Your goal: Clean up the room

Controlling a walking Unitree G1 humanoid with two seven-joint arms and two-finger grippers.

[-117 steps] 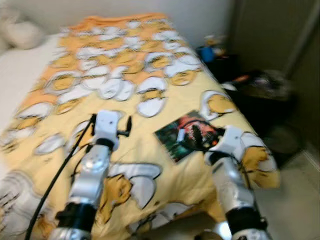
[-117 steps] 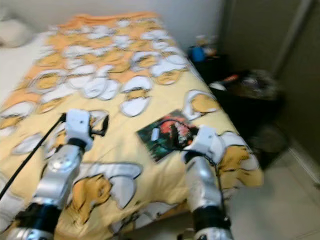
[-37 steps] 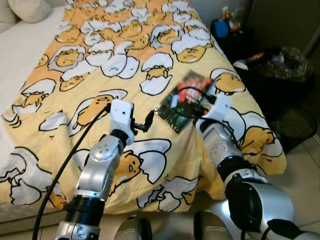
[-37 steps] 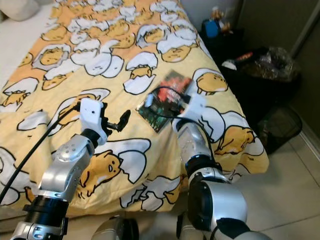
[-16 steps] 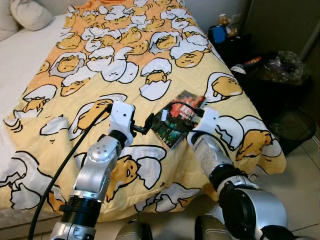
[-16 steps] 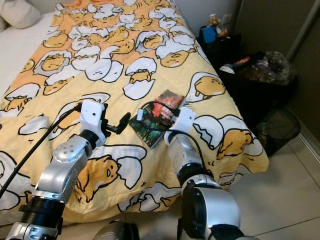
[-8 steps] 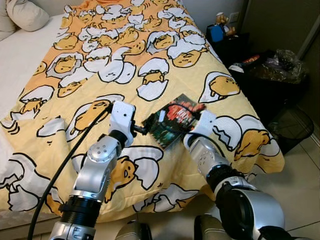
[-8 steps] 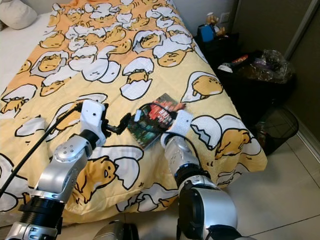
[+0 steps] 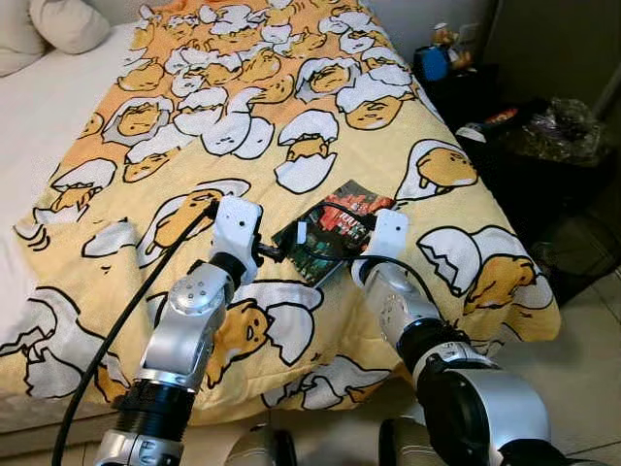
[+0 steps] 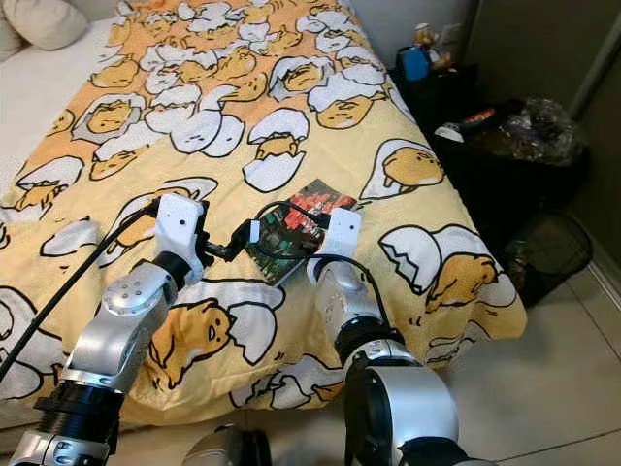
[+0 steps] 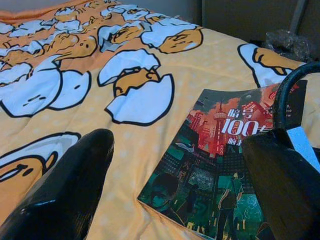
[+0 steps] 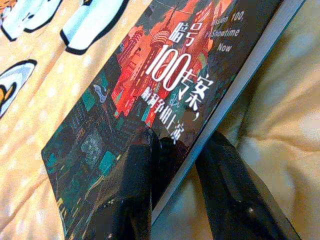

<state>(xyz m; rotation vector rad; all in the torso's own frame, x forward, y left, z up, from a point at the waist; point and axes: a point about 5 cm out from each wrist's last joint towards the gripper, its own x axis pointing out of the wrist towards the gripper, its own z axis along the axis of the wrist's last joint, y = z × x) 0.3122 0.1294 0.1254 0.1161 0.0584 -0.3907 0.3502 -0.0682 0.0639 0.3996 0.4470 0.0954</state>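
Right gripper (image 12: 172, 187) clamped on the near edge of the book (image 9: 325, 238), one black finger pressed on the glossy cover, the other tucked under the white page block, as seen in the right wrist view. Left gripper (image 11: 175, 185) spread wide, fingers apart, one glossy black finger (image 11: 60, 190) over the quilt and the other beside the book's left corner, not gripping anything. Compared with half a second ago, book's near edge raised a little higher off the quilt (image 9: 194, 126) and the right wrist turned further inward toward the left arm; compared with a second ago, the left fingertips closer to the book's corner, almost touching. Seven seconds back, book flat on the quilt with the left gripper farther from the foot of the bed and the right one more to the right; whole view shifted since then, so camera moved as well. Book thin, rectangular, softcover, dark teal and red cityscape art with white lettering, lying tilted near the bed's right edge, towards its foot. Quilt soft, puffy, dimpled fabric, yellow fading to orange at the far end, printed with cartoon eggs in cracked white shells. Pale plain pillow (image 9: 70, 21) at the far left corner on white sheet (image 9: 39, 116). Beside the bed on the right, a dark stand with a blue item (image 9: 434, 61), a crinkly clear plastic bag (image 9: 563, 126), and a black mesh bin (image 10: 545, 254) on pale tiled floor (image 10: 543, 388).
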